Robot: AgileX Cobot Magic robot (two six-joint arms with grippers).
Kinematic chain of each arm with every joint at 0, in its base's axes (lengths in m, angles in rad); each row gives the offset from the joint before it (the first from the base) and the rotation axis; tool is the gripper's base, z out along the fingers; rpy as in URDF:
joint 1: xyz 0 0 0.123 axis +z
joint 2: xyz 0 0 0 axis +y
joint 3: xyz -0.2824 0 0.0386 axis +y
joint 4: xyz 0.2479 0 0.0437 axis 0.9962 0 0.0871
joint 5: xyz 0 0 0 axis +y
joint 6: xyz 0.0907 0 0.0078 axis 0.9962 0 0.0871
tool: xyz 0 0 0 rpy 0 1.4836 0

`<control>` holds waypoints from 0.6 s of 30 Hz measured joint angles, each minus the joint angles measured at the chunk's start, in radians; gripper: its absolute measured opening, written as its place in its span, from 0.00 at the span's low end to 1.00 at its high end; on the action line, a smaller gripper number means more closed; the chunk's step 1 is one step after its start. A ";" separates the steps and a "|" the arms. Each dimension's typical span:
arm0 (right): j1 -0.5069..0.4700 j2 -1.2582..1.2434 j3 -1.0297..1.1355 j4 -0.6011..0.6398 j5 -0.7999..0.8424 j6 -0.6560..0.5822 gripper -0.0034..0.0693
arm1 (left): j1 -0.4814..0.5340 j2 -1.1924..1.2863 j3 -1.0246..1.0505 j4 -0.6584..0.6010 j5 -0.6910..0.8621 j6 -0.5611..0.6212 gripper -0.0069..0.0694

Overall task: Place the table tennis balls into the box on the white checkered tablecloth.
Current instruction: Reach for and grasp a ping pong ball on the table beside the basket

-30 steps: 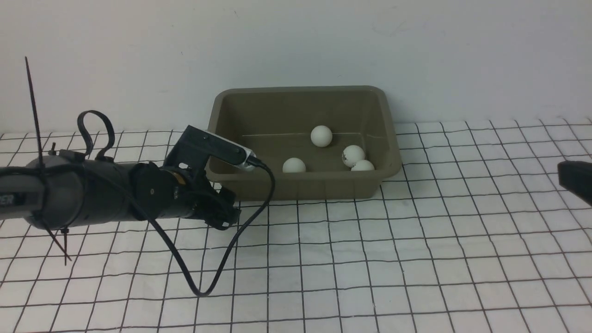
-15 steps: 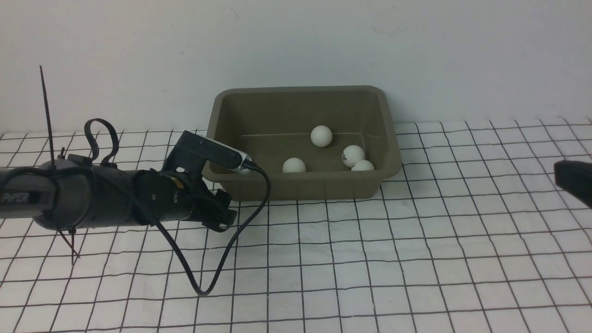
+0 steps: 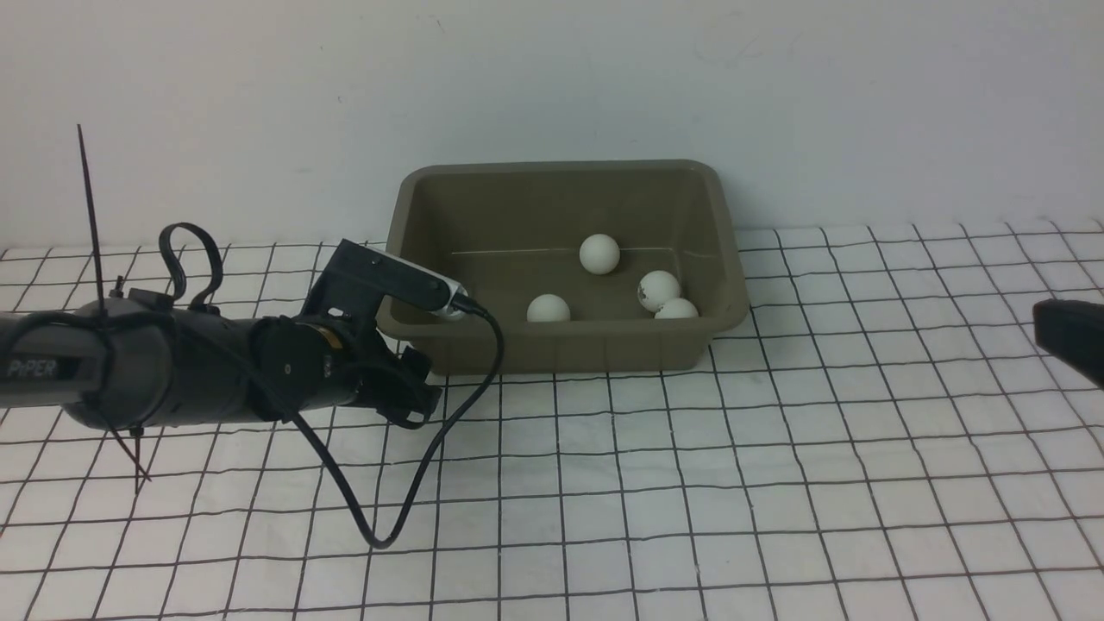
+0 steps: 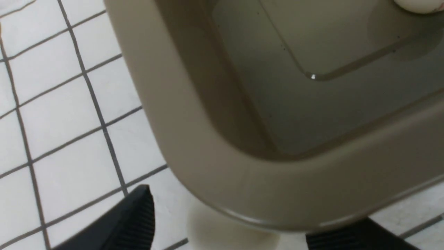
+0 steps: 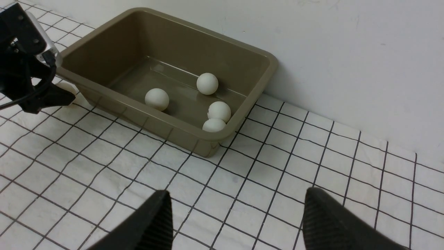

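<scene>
Plainly the last pick-up is under way. The left arm (image 3: 172,379) reaches in from the worktop's left edge, low over the white checkered tablecloth (image 3: 776,483), and its jaws are spread wide with nothing gripped. The left wrist view shows them on either side of the fifth ball (image 4: 225,231). That ball lies on the cloth just beside the box's outer wall and is partly tucked under the flared rim. In the front view the arm's own body hides it. The box (image 3: 561,349) stands at the middle of the worktop's far edge, close to the wall behind. Four table tennis balls are already inside: one toward the left (image 3: 548,308), one farther back (image 3: 599,254), and a pair touching or nearly touching on the right (image 3: 658,289) (image 3: 677,309). So four of five look done. The next move, as I judge it, is to close gently on the ball. It is light and smooth and could squirt out along the wall if pinched off-centre. Because the rim overhangs it, the grip should likely draw back toward the near edge before rising. It can then carry over the rim and let go inside. At the right edge the right arm (image 3: 1069,332) waits well apart from the box, its jaws parted and holding nothing.
</scene>
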 joint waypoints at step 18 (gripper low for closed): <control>0.000 0.000 0.000 0.001 0.000 -0.001 0.68 | 0.000 0.068 0.000 0.000 -0.047 -0.001 0.77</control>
